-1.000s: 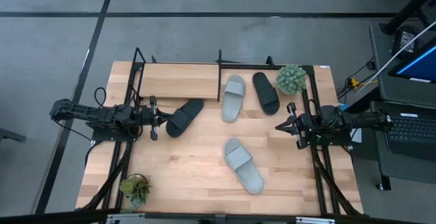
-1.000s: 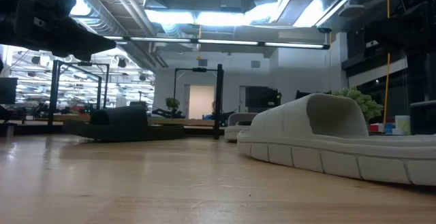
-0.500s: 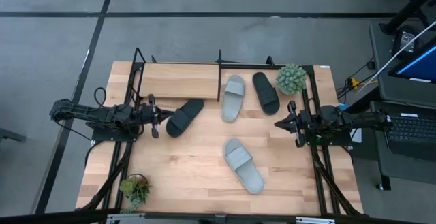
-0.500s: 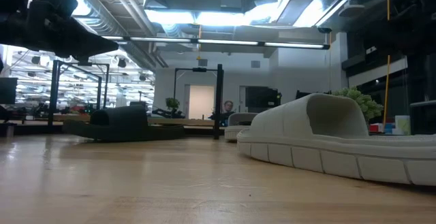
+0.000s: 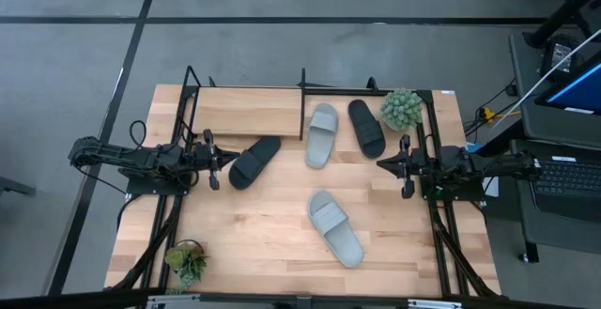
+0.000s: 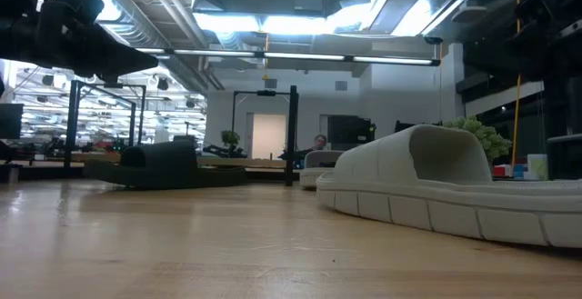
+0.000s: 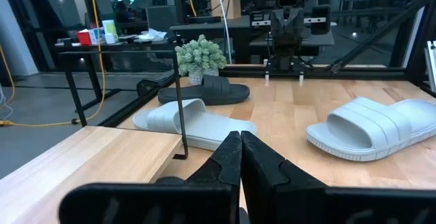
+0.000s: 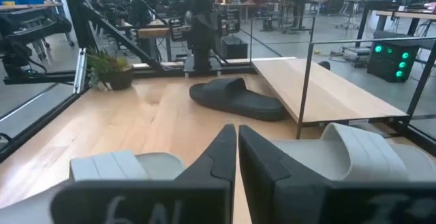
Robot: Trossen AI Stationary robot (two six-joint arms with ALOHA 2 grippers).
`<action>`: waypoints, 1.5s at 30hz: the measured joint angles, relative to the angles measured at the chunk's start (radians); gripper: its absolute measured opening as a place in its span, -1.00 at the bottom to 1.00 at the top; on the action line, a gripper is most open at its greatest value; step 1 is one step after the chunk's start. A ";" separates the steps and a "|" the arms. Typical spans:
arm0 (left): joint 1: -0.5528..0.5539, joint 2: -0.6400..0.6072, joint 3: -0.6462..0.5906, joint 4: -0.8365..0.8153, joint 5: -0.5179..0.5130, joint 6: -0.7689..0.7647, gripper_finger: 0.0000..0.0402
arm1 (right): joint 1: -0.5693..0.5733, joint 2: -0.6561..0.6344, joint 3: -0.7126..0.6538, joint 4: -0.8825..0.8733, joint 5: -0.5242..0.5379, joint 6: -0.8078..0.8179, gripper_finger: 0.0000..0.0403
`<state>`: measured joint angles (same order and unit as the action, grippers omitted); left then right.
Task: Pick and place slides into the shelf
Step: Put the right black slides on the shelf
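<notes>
Your left tool (image 5: pixel 212 148) is closed on nothing, hovering at the counter's (image 5: pixel 263 234) left side just beside a black slide (image 5: pixel 254 161). Your right tool (image 5: pixel 404 168) is also pinched closed and empty, at the right edge below the plant (image 5: pixel 401 108). Shelf (image 5: pixel 246 111) sits along the far edge, board bare. A grey slide (image 5: pixel 320 134) and second black slide (image 5: pixel 366 127) lie just right of the shelf. Another grey slide (image 5: pixel 335 227) lies mid-counter, well apart.

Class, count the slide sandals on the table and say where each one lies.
4. A black slide lies by the left gripper, just off the shelf. A grey slide and another black slide lie side by side just right of the shelf. A grey slide lies mid-table.
</notes>
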<state>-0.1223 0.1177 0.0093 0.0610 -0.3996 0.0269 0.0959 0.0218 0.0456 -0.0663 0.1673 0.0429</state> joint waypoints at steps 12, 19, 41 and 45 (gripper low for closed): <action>0.000 0.000 0.000 0.000 0.000 0.000 -1.00 | 0.000 0.005 0.000 0.001 0.000 0.006 -0.90; 0.000 0.000 0.001 0.000 -0.003 -0.078 -1.00 | 0.000 0.005 0.006 -0.001 0.000 0.070 -0.90; 0.000 0.112 0.189 -0.059 -0.071 -0.048 -1.00 | -0.002 0.167 0.207 -0.027 0.102 0.049 -0.98; 0.000 0.160 0.254 -0.171 -0.056 -0.098 -1.00 | -0.002 0.252 0.262 -0.050 0.102 0.085 -0.97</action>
<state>-0.1219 0.2780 0.2629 -0.1101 -0.4555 -0.0711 0.0944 0.2741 0.3079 -0.1164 0.2695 0.1279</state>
